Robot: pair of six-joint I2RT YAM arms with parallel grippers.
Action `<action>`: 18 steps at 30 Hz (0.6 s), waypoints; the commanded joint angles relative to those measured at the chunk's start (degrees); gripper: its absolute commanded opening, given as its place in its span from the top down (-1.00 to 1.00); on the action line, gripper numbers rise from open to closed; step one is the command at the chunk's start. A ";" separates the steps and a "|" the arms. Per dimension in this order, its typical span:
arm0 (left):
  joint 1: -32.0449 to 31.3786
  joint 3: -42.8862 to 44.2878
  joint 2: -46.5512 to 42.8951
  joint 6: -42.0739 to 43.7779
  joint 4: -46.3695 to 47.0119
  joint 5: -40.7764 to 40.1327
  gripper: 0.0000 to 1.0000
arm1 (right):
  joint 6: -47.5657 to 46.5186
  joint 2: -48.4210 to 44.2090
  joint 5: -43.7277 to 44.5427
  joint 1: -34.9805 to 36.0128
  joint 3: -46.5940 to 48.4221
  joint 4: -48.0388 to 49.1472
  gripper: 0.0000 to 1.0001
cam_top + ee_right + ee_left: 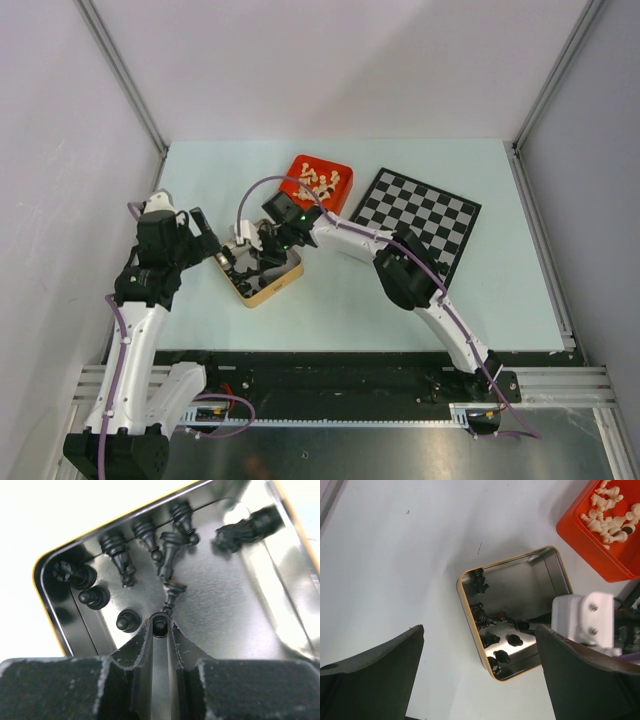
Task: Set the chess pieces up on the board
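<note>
While the right pincer [160,630] reaches down into the tin [45,567], its two fingertips are drawn almost together on the round head of a black chessman [160,624], gripping it low against the tin's shiny floor. Whether that piece has left the floor cannot be told. Just beyond the fingertips the other black chessmen [170,555] lie tipped on their sides or stand upright, most of them bunched along the far wall and the left corner, with one apart toward the right wall.

The tin is square with a gold rim and sits on the pale counter [450,300]. At its left side the left pincer [479,640] hangs above the counter with its jaws spread wide and nothing between them.

Behind the tin, close to it, stands the red tray [343,178], heaped with cream chessmen [320,183]. To the right of the tray the board [425,210] lies flat on the counter, turned at an angle, one corner near the tray; the right arm crosses over its near left edge.
</note>
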 commanded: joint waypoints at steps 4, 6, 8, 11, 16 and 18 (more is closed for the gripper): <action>0.58 -0.11 -1.04 -1.66 0.03 2.20 -0.92 | 7.68 -7.60 -4.27 -3.01 5.94 -0.73 0.84; 0.58 -0.11 -0.95 -2.01 0.21 2.73 -0.92 | 9.01 -9.70 -5.06 -3.71 5.68 -1.69 0.84; 0.58 -0.37 -0.78 -2.19 0.30 3.26 -0.93 | 11.03 -11.73 -5.24 -4.32 4.28 -2.40 0.84; 0.58 -1.51 -0.69 -2.81 1.08 5.45 -0.95 | 12.88 -17.08 -4.54 -6.26 0.08 -4.41 0.83; 0.58 -4.23 0.80 -3.60 3.98 11.95 -0.94 | 14.38 -28.32 -1.47 -12.23 -10.12 -7.14 0.82; 0.58 -5.46 0.90 -4.12 5.38 13.19 -0.94 | 15.08 -31.67 1.33 -14.34 -16.17 -7.41 0.81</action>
